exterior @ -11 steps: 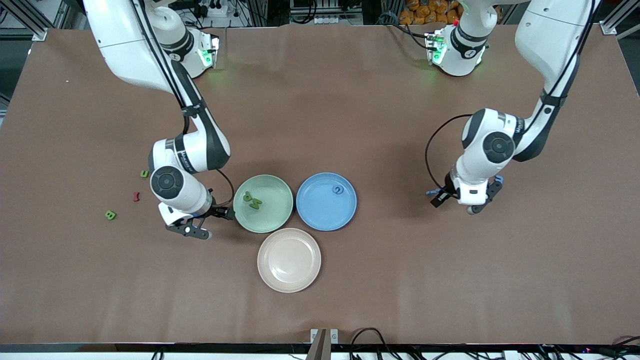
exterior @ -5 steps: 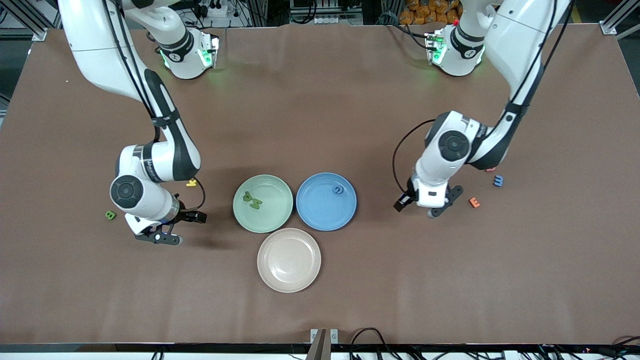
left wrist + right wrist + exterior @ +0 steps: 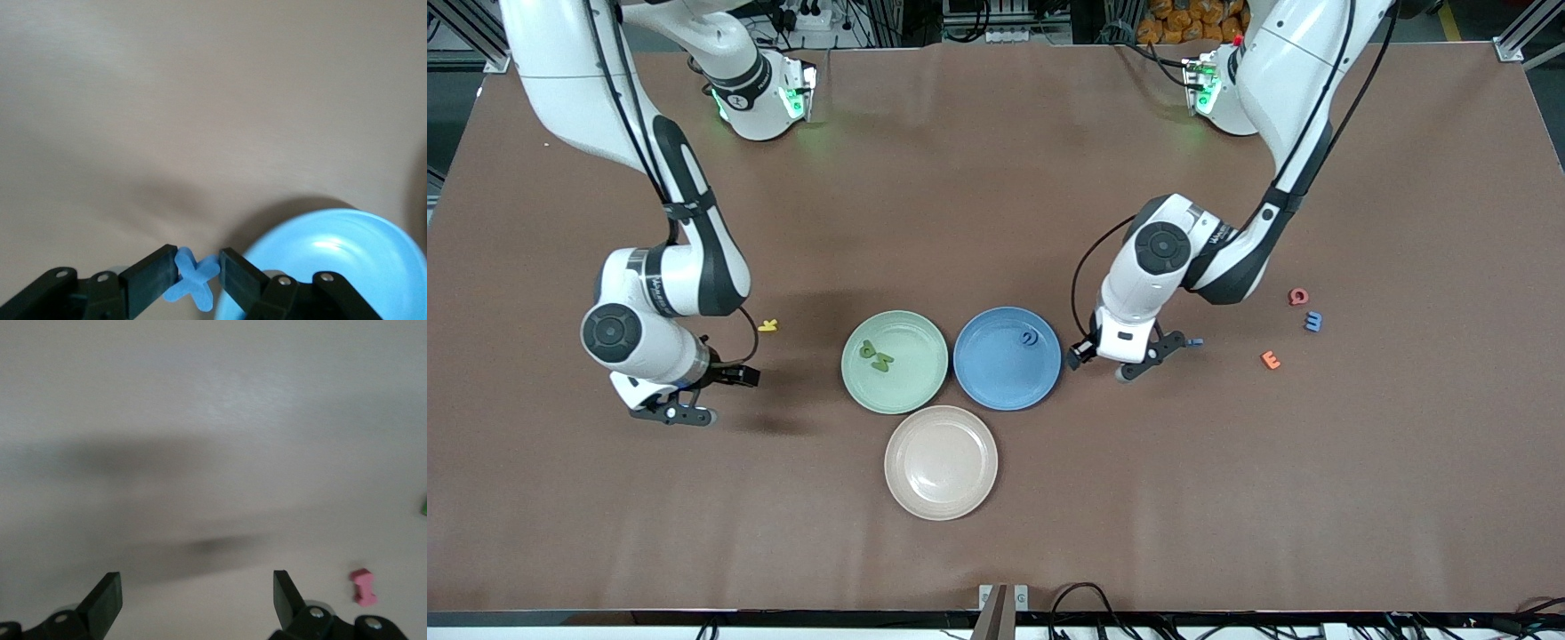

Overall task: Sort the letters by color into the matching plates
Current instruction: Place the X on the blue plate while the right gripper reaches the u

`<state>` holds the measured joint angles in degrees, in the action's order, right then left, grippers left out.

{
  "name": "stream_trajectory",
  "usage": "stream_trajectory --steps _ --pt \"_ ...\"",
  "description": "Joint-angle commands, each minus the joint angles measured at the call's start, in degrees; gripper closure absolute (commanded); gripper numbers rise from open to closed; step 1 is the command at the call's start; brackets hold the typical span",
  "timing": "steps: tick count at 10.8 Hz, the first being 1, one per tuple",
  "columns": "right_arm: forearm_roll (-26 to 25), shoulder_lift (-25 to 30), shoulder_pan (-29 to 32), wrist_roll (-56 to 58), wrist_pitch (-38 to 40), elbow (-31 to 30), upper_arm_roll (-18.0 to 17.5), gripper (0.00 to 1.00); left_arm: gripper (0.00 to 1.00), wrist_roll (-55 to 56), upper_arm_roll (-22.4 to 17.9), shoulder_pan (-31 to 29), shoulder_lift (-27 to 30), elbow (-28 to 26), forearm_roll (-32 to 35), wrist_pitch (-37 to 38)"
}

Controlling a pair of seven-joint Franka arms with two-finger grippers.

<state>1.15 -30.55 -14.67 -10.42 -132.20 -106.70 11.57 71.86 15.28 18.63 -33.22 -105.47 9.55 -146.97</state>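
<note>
Blue foam X-shaped letter (image 3: 191, 288) sits clamped between the left gripper's (image 3: 193, 283) fingers, up over the bare table beside the medium blue round plate (image 3: 996, 378), toward the left arm's end. That plate holds one blue letter (image 3: 1029, 338); the pale green round plate (image 3: 916, 382) holds two green letters (image 3: 876, 356). Over the right arm's end, the right gripper (image 3: 198, 597) hangs with fingers wide apart, holding nothing, near a small pink letter (image 3: 363, 586).
</note>
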Motion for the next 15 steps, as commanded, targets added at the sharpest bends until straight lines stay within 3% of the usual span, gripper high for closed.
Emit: stream_trajectory --steps 1,4,8,9,10,11,15 --pt "-1.15 5.32 3.06 2.94 -2.0 -6.75 -0.5 0.0 1.0 5.54 -0.69 3.33 -3.6 7.8 1.35 0.98" --pt "-1.15 6.2 5.61 3.03 -7.27 -11.5 -0.59 0.0 1.0 8.73 -0.69 5.19 -5.27 11.24 1.35 0.89" --pt "-1.15 8.31 8.51 4.34 -8.77 -16.07 -0.59 0.0 1.0 8.74 -0.69 7.39 -5.63 11.51 1.44 0.8" --pt "-1.15 9.1 9.21 6.0 -9.04 -17.3 -0.68 0.0 0.72 8.3 -0.69 7.39 -5.72 11.43 1.52 0.8" --pt "-1.15 9.8 10.26 7.85 -9.48 -18.71 -0.68 0.0 0.27 7.69 -0.78 7.56 -5.8 11.43 1.96 0.8" --pt "-1.15 10.59 11.49 9.95 -11.57 -20.98 -0.76 0.0 0.0 7.42 -0.78 8.52 -6.15 11.43 3.79 0.8" --pt "-1.06 12.35 14.05 15.76 -15.79 -25.83 -0.85 0.0 0.0 6.63 -2.96 7.65 -5.63 11.16 5.56 1.15"
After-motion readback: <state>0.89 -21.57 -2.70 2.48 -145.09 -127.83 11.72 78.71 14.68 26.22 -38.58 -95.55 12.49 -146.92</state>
